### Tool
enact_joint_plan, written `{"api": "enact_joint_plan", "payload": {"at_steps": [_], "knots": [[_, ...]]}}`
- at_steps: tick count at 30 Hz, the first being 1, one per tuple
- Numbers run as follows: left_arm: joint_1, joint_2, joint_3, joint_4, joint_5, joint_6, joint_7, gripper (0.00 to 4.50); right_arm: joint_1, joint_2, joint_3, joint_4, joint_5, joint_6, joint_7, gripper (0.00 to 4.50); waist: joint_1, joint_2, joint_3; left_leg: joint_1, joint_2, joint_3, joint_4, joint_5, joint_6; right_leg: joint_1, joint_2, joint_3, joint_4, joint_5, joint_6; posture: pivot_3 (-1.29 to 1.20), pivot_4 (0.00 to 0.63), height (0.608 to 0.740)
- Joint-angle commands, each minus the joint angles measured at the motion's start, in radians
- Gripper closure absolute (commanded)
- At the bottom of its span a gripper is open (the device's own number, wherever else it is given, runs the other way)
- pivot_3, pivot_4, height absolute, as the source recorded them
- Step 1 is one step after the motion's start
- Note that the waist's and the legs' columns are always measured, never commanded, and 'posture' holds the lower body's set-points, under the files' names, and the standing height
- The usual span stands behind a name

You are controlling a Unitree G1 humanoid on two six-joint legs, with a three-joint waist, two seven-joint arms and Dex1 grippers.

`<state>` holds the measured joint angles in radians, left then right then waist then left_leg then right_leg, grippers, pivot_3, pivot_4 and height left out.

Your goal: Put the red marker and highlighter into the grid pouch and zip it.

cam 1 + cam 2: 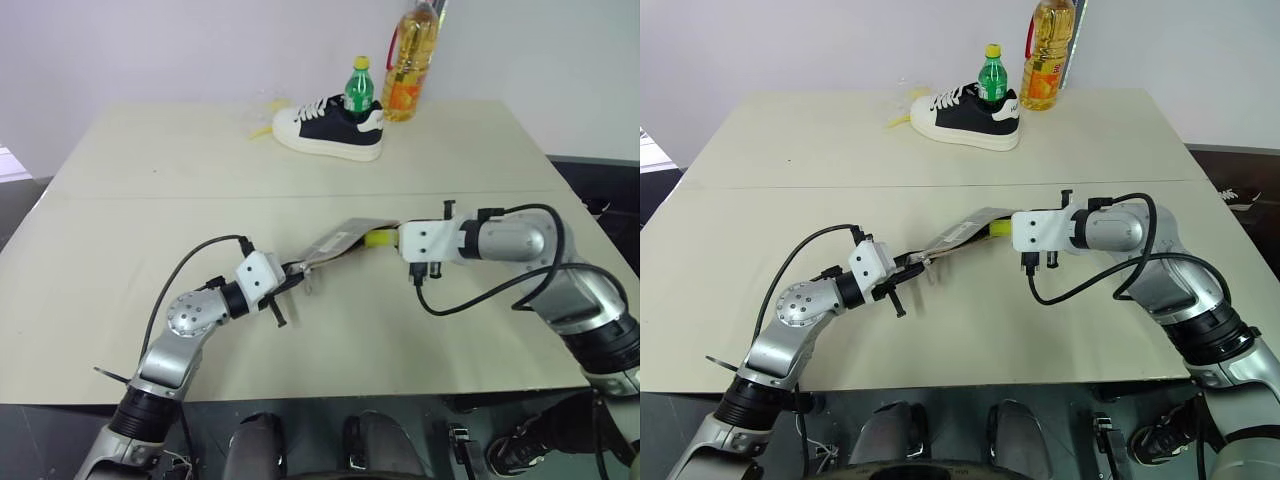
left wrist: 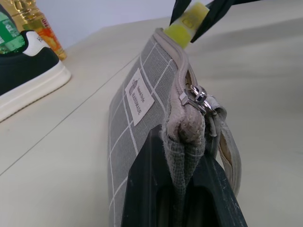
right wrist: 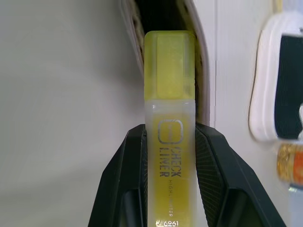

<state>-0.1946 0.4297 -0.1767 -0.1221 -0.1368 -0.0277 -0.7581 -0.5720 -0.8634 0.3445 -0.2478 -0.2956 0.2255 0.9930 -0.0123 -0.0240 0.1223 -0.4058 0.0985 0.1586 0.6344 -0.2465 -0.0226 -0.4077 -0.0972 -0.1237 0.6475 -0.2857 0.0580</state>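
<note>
My left gripper is shut on one end of the grid pouch, a grey fabric pouch with white grid lines and a small white label, and holds it off the table. The zip pull sits near the gripped end, and the zip stands open beyond it. My right gripper is shut on the yellow highlighter. The highlighter's cap end sits at the pouch's open mouth at the far end. The red marker is out of view.
A black-and-white shoe with a green bottle in it stands at the back of the beige table. A bottle of oil is beside it. Yellow scraps lie left of the shoe.
</note>
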Motion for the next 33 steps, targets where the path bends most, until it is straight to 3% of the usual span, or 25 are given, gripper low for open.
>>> {"api": "enact_joint_plan", "payload": {"at_steps": [1,11,16,18,23,26,30,33], "knots": [[-0.028,0.008,-0.011,-0.053,0.002,-0.008,-0.018,4.50,-0.034,0.033,0.036,-0.072,-0.047,-0.037,0.012,3.69,0.000,0.000,0.000,0.000,0.000,0.000,0.000,0.000,0.000,0.000,0.000,0.000,0.000,0.000,0.000,0.00,0.150,0.705],[-0.040,0.017,-0.022,-0.087,-0.004,0.029,-0.050,4.50,-0.062,0.129,0.081,-0.104,-0.090,-0.053,0.048,3.69,0.001,0.000,0.000,0.000,0.000,0.000,0.002,0.000,0.000,0.001,0.000,0.000,0.001,0.000,0.000,0.00,0.150,0.705],[-0.036,0.007,0.005,-0.086,-0.016,0.049,-0.027,4.50,-0.074,0.126,0.010,-0.071,-0.036,-0.034,0.061,1.24,0.000,0.000,0.000,0.000,0.000,0.000,0.003,0.000,0.000,0.001,0.000,0.000,0.001,0.000,0.000,0.00,0.150,0.705],[-0.038,-0.025,0.041,-0.079,-0.061,0.077,0.004,4.50,-0.093,0.174,-0.070,-0.076,0.057,0.046,0.046,0.29,0.000,0.000,0.000,0.000,0.000,0.000,0.003,0.000,0.000,0.001,0.000,0.000,0.001,0.000,0.000,0.00,0.150,0.705],[-0.058,-0.102,0.085,-0.071,-0.140,0.145,0.058,4.50,-0.197,0.266,-0.262,-0.083,0.320,0.308,0.061,0.29,0.000,0.000,0.000,0.000,0.001,-0.001,0.004,0.000,0.000,0.001,0.001,0.000,0.002,0.000,0.000,0.00,0.150,0.705],[-0.098,-0.174,0.114,-0.054,-0.193,0.198,0.115,4.50,-0.199,0.257,-0.354,-0.108,0.494,0.516,0.101,0.29,0.007,0.000,0.000,-0.002,0.000,-0.002,0.007,0.000,0.000,0.002,0.000,0.000,0.002,0.000,0.000,0.00,0.150,0.705],[-0.154,-0.247,0.148,-0.028,-0.239,0.266,0.187,4.50,-0.068,0.253,-0.337,-0.193,0.592,0.644,0.068,0.29,0.014,-0.001,-0.001,-0.002,0.000,-0.006,0.010,-0.003,0.004,0.006,0.000,-0.002,0.001,0.000,0.000,0.00,0.150,0.705],[-0.175,-0.279,0.160,-0.022,-0.259,0.280,0.207,4.50,-0.040,0.362,-0.294,-0.180,0.576,0.746,-0.102,0.29,-0.002,0.000,0.000,-0.002,0.000,-0.005,0.010,-0.003,0.004,0.005,0.000,-0.002,0.002,0.000,0.000,0.00,0.150,0.705]]}}
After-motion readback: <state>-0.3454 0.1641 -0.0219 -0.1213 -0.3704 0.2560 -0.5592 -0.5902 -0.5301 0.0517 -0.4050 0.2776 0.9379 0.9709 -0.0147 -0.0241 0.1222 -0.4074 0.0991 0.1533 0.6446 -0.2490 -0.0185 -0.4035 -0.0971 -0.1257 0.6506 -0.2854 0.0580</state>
